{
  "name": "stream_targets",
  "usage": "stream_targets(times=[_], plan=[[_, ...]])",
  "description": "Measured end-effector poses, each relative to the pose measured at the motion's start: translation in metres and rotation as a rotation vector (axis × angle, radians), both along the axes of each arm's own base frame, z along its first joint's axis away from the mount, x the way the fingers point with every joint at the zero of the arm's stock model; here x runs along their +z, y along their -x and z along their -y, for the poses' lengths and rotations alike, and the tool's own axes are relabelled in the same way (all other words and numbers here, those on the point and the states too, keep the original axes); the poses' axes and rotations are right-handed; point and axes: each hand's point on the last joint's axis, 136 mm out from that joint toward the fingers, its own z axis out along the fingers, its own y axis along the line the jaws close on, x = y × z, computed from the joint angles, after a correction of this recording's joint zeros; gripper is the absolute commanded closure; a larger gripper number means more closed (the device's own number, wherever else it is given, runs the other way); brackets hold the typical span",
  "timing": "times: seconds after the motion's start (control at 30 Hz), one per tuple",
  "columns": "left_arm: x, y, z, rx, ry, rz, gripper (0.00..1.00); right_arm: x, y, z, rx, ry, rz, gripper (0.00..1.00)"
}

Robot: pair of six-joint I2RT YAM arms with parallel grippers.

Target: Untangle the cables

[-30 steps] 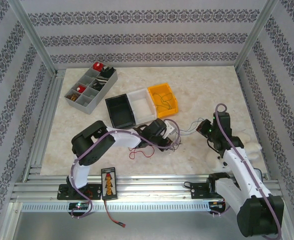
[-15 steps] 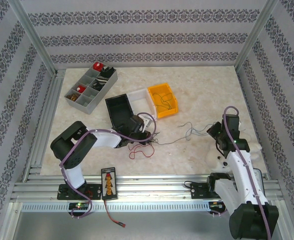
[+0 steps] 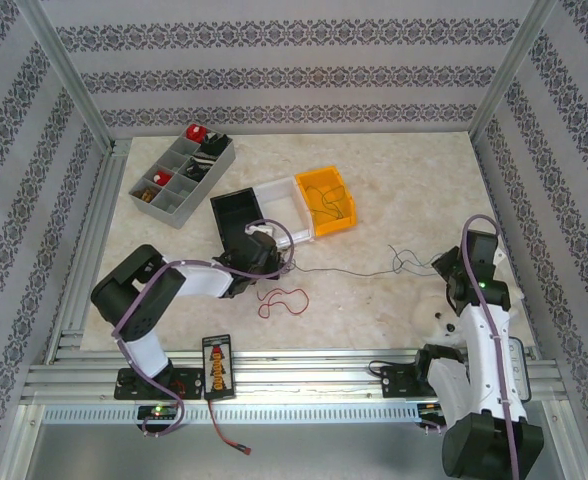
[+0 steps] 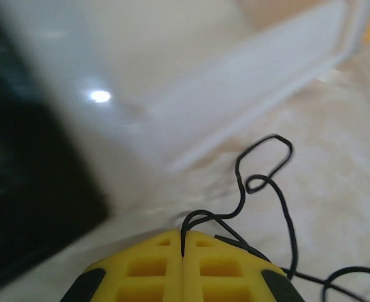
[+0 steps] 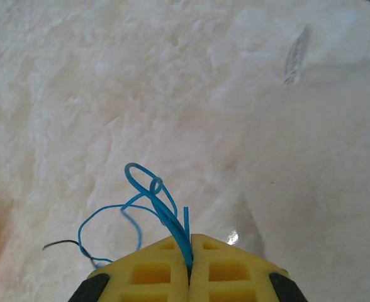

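Observation:
My left gripper (image 4: pixel 184 242) is shut on a thin black wire (image 4: pixel 265 182) that loops out over the table beside the black bin (image 3: pixel 237 222) and white bin (image 3: pixel 286 207). From above, the left gripper (image 3: pixel 264 252) sits just below those bins. My right gripper (image 5: pixel 189 246) is shut on a bundle of blue wire (image 5: pixel 153 200) with small loops. In the top view the right gripper (image 3: pixel 446 265) is at the right, and a dark wire (image 3: pixel 349 271) stretches across the table between the two grippers. A red wire (image 3: pixel 279 299) lies loose on the table.
An orange bin (image 3: pixel 326 202) holding some wires stands right of the white one. A grey compartment tray (image 3: pixel 182 178) with small parts is at the back left. A black battery pack lies on the front rail.
Both grippers have pulled apart, the left toward the bins and the right toward the right edge. The clump of wires has drawn out into a long line; the red wire stayed on the table.

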Motion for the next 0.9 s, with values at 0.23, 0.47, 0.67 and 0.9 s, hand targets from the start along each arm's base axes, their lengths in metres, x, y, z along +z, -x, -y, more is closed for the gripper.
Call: stream_targets(times=[0.23, 0.47, 0.67, 0.9], plan=[[0.015, 0.005, -0.057, 0.261, -0.061, 0.048, 1.00, 0.013, 0.000, 0.013, -0.045, 0.014, 0.025, 0.97], [0.040, 0.006, -0.088, 0.409, -0.106, 0.113, 1.00, 0.019, 0.004, 0.033, -0.127, 0.020, 0.036, 0.97], [0.051, 0.005, -0.093, 0.425, -0.101, 0.135, 1.00, 0.025, 0.001, 0.042, -0.155, 0.011, 0.068, 0.97], [0.074, 0.000, -0.047, 0.196, 0.035, 0.169, 1.00, 0.053, -0.042, -0.014, 0.135, -0.038, 0.212, 0.97]])
